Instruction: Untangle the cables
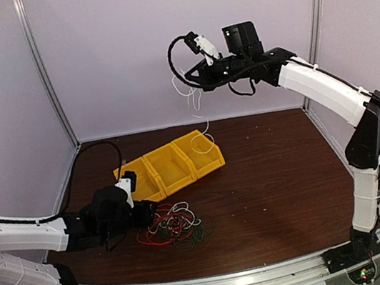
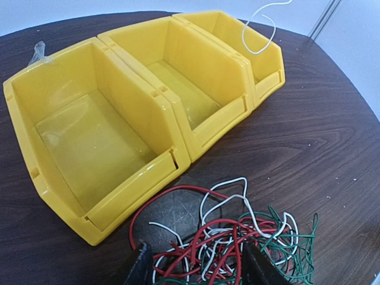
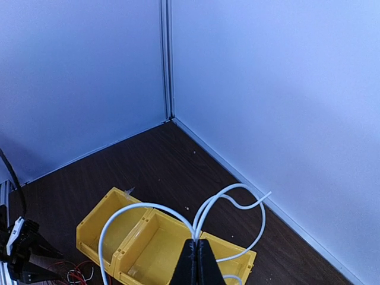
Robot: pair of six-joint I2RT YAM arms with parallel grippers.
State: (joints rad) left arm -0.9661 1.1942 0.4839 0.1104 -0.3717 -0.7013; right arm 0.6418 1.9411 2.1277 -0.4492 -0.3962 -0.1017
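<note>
Weight is no concern with the cables [image 1: 176, 228]: thin wires in red, white and dark green that look light, limp and a little springy. They will likely slip through a loose pinch, drag their neighbours along and snag at crossings, so the sound place to take one is a free loop at the rim of the heap, not its knotted middle. The heap lies on the surface [image 1: 276, 186] toward 7 o'clock, with three yellow bins [image 1: 172, 167] just beyond it at 12 o'clock. The left tool [image 2: 199, 270] sits low at the heap's 9 o'clock side, jaws well apart with red and white strands between them. It pinches nothing, and whether it touches wire cannot be told. The right tool [image 3: 196, 252] is high above the bins, about 1 o'clock from the heap, clamped tight on a white cable [image 3: 237, 193] whose loops dangle toward the end bin.
</note>
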